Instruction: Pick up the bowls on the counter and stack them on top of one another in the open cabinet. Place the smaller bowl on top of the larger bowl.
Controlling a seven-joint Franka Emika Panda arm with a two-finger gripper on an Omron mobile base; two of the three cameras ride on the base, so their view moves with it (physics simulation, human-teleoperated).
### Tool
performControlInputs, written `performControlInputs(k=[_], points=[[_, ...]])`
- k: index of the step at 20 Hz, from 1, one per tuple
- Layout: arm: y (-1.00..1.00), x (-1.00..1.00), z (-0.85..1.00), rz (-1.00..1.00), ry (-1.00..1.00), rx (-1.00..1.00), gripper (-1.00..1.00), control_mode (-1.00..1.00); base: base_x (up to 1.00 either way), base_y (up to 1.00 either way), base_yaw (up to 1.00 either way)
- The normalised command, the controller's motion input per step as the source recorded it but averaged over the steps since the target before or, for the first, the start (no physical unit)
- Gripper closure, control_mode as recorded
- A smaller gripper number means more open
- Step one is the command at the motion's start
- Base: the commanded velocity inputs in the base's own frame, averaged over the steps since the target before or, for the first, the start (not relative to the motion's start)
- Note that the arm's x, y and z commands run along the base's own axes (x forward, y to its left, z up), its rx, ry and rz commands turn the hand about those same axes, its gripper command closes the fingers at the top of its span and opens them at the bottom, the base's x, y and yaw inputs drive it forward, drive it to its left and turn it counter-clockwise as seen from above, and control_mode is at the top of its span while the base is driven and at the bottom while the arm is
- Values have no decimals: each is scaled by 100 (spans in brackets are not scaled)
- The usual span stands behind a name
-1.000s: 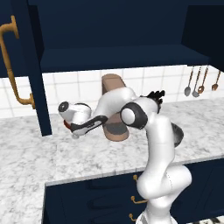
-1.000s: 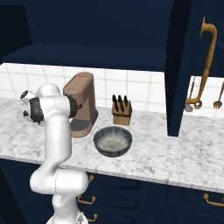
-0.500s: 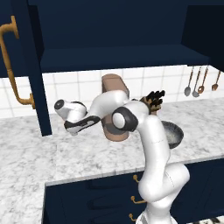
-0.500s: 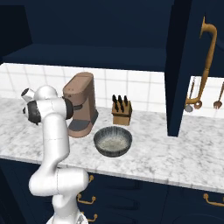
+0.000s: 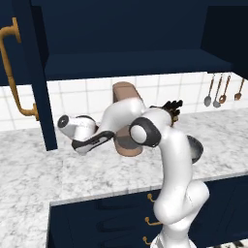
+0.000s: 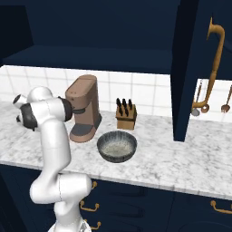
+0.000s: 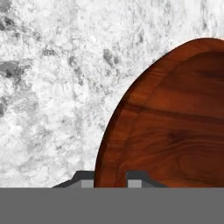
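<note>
Smaller bowl [image 7: 170, 127] sits between the tool [image 7: 111, 178] tips in the hand view, rim clamped, marble worktop [image 7: 52, 87] behind. Left base view: the hand hangs above the worktop [image 5: 29, 174] beside the coffee machine [image 5: 127, 121]. Right base view: the larger bowl [image 6: 117, 146] rests on the worktop before the knife block [image 6: 126, 115], under the open cabinet [image 6: 99, 54].

— What's sitting on that marble counter [image 6: 181, 158] right now?

— The larger bowl [image 6: 117, 146] is resting near the front edge, pale speckled inside facing up. Behind it to the left a brown coffee machine [image 6: 84, 108] is standing, and a wooden knife block [image 6: 126, 116] is sitting by the tiled wall.

— Anything else?

— Up close, the smaller bowl [image 7: 175, 127] is showing over the veined marble; whether it's touching, I can't tell.
</note>
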Motion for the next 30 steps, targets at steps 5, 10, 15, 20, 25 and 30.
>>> performControlInputs(k=[5,10,15,20,25,30], points=[[-7,-100,78,1,-7,13,100,-100,0,0,0],[-14,-100,80,4,0,22,100,-100,0,0,0],[-6,-100,56,4,1,13,100,-100,0,0,0],[-18,-100,44,8,11,1,100,-100,0,0,0],[-28,-100,57,2,6,-5,100,-100,0,0,0],[-51,-100,51,0,0,-12,100,-100,0,0,0]])
